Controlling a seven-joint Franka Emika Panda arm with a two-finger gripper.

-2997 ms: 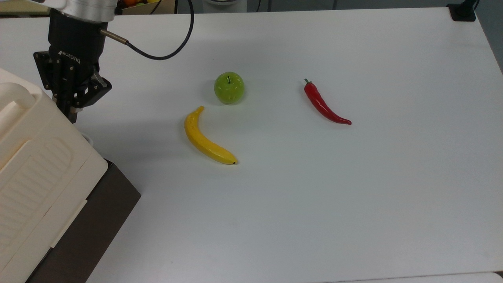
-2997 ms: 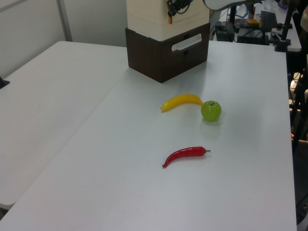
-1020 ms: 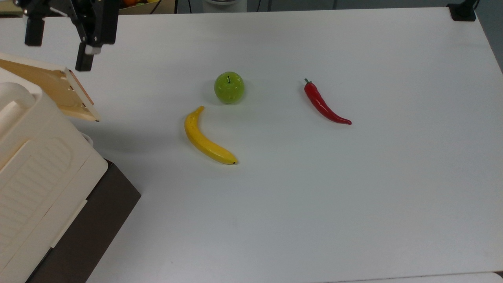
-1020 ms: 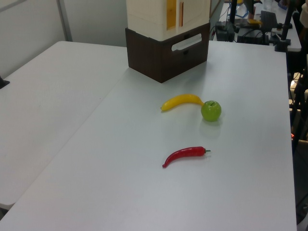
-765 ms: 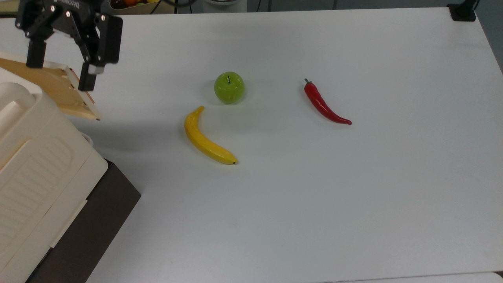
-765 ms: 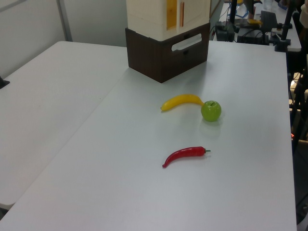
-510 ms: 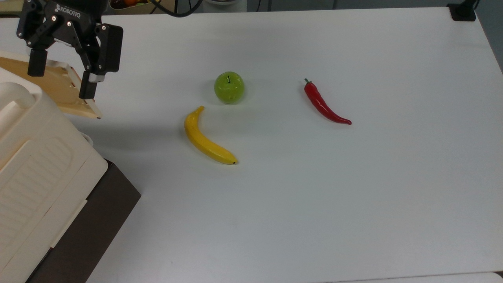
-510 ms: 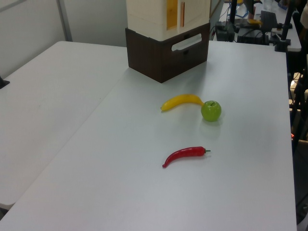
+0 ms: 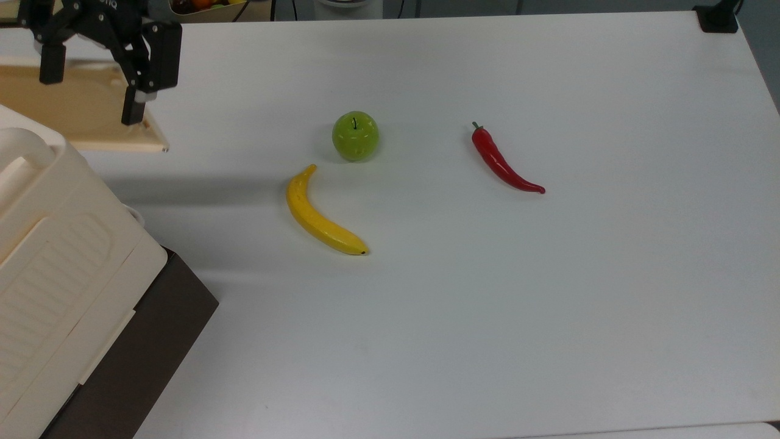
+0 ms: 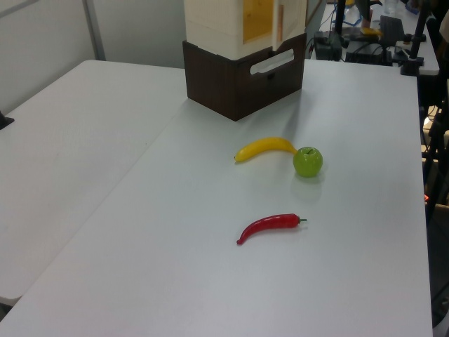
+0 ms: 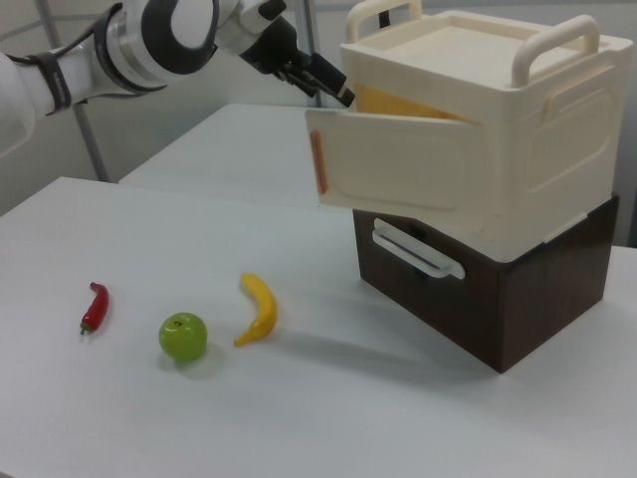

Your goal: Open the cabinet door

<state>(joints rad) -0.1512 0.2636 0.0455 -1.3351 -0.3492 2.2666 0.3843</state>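
The cream cabinet sits on its dark brown base, its cabinet door swung partly open.

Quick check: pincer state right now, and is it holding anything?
Pincer: open, holding nothing; its fingers sit over the swung-out cabinet door.

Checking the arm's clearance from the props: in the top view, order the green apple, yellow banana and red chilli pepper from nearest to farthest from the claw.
From the claw, at the top view's upper left:
1. Yellow plastic banana, lower centre-left; too close to call with the apple.
2. Round green apple, centre.
3. Red chilli pepper, farthest right.
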